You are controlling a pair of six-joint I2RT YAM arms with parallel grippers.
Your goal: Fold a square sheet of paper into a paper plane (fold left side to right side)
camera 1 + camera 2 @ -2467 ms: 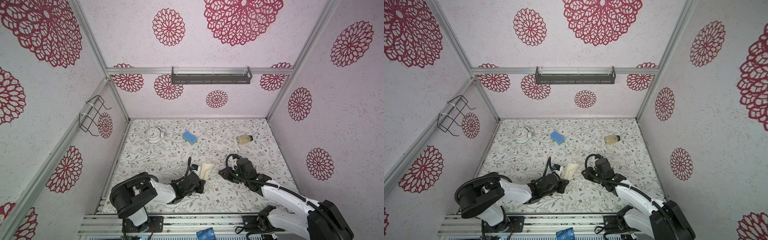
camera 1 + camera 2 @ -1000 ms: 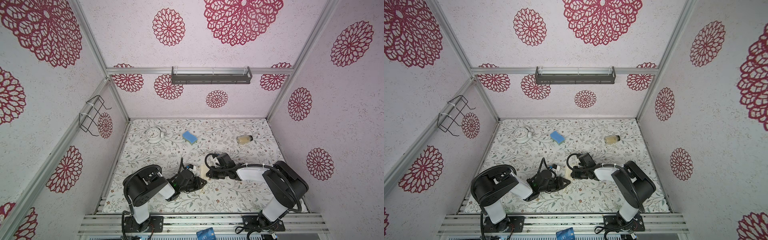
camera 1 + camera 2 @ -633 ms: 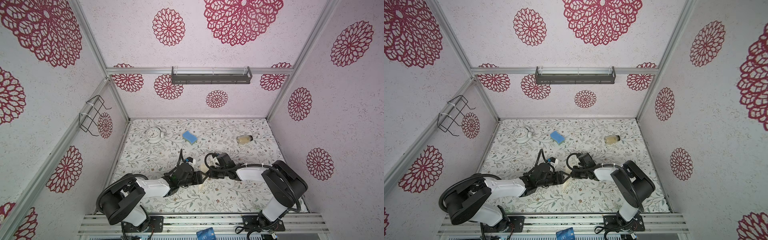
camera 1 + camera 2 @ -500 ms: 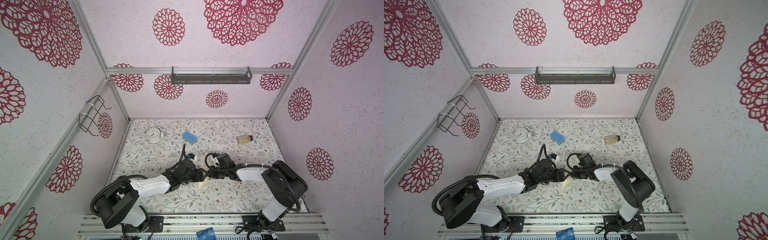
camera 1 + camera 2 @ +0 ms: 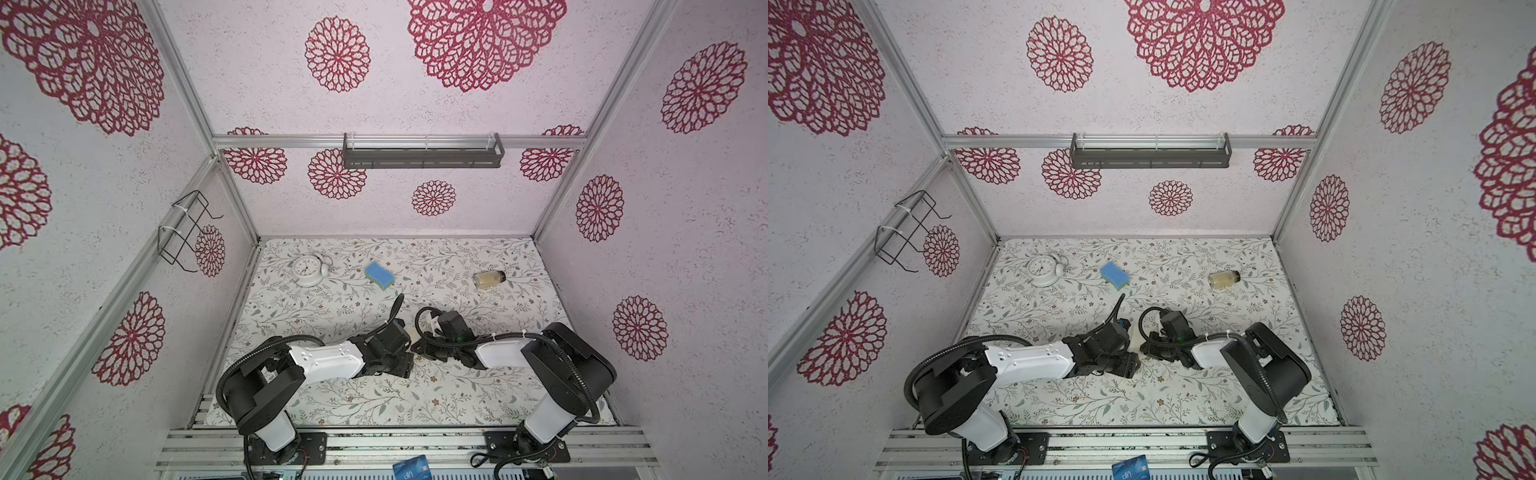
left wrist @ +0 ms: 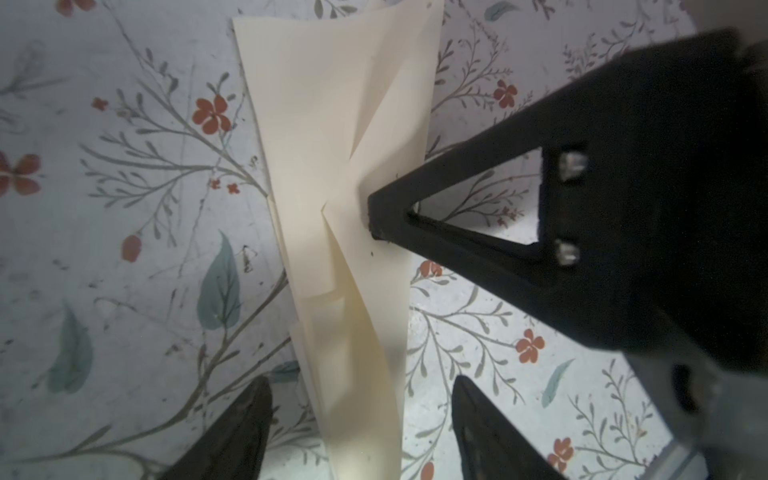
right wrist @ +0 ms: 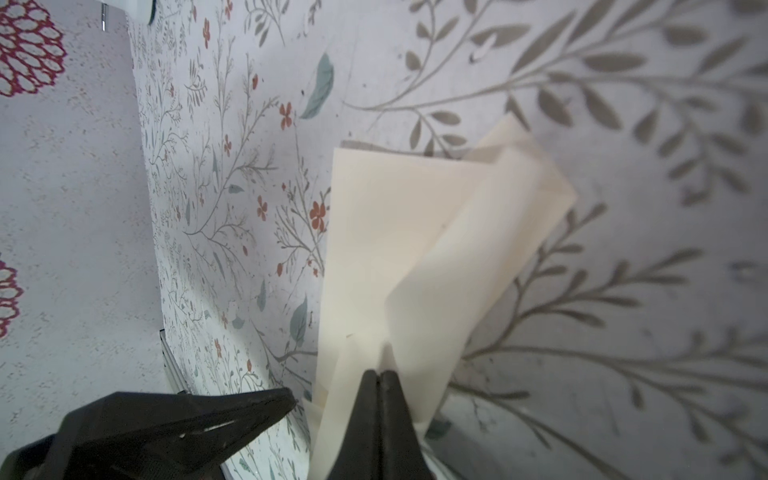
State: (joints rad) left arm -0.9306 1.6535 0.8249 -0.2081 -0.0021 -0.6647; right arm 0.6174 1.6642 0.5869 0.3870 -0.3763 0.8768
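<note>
1. Jaws on my left gripper [image 6: 361, 388] spread wide, gripping nothing — paper plane [image 6: 332, 124] lies between them.
2. Right gripper [image 7: 380, 378] pinched shut, tip pinning it.
3. Second ago, left was nearly closed.

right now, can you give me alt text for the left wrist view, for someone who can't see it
A cream, creased paper plane lies on the floral tabletop, its narrow end running between the open jaws of the left gripper. The right gripper, jaws shut, touches its tip to the paper's middle.
</note>
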